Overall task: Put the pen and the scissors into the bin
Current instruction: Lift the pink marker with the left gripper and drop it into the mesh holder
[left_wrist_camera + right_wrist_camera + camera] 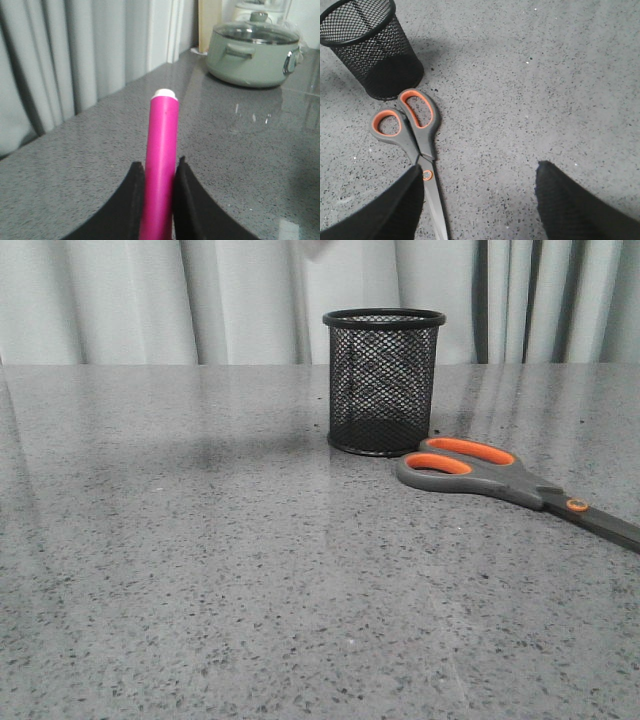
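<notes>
**Pen held in left fingers, scissors lying beside the bin**

A grey speckled counter fills most of the front view, with pale curtains across the top of the frame. In the upper middle stands the bin, a round black mesh cup, upright. Just right of its base, the scissors lie flat and closed, orange-lined handles nearest the bin, blades running off the right edge.

In the left wrist view, the left gripper has its black fingers pinching the pink pen, white end pointing away. A pale green lidded pot sits at upper right.

In the right wrist view, the right gripper has its fingers spread wide, empty, above the scissors' blades.
</notes>
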